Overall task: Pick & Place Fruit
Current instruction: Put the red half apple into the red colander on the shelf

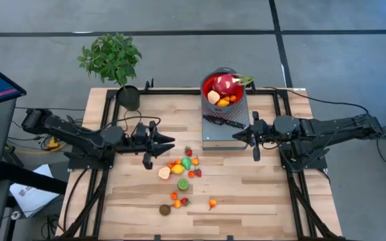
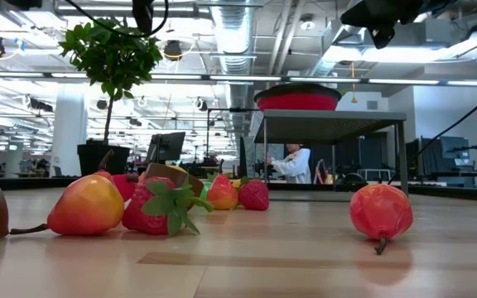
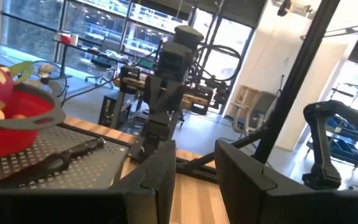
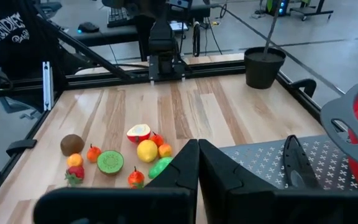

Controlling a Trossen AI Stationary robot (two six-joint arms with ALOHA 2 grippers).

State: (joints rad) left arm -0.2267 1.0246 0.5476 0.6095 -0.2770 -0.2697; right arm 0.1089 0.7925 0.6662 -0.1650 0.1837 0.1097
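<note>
many small glossy toy fruits (image 1: 181,175) lie scattered just left-front of your perforated grey platform (image 1: 225,137). left gripper (image 1: 169,142) hovers beside them, fingers slightly apart, holding nothing. right gripper (image 1: 241,136) hangs over the platform, closed, empty.

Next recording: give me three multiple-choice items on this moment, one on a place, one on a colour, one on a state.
1. Where is the dragon fruit?
A. in the red bowl
B. on the bare wood
C. in a claw

2. What colour is the knife handle?
A. white
B. black
C. yellow

3. How is the right claw?
A. open and empty
B. shut on a fruit
C. shut and empty

Answers: 1 A, it rests above the bowl's rim; 2 B, dark on the grey platform; 3 C, its fingers meet with nothing between.
</note>
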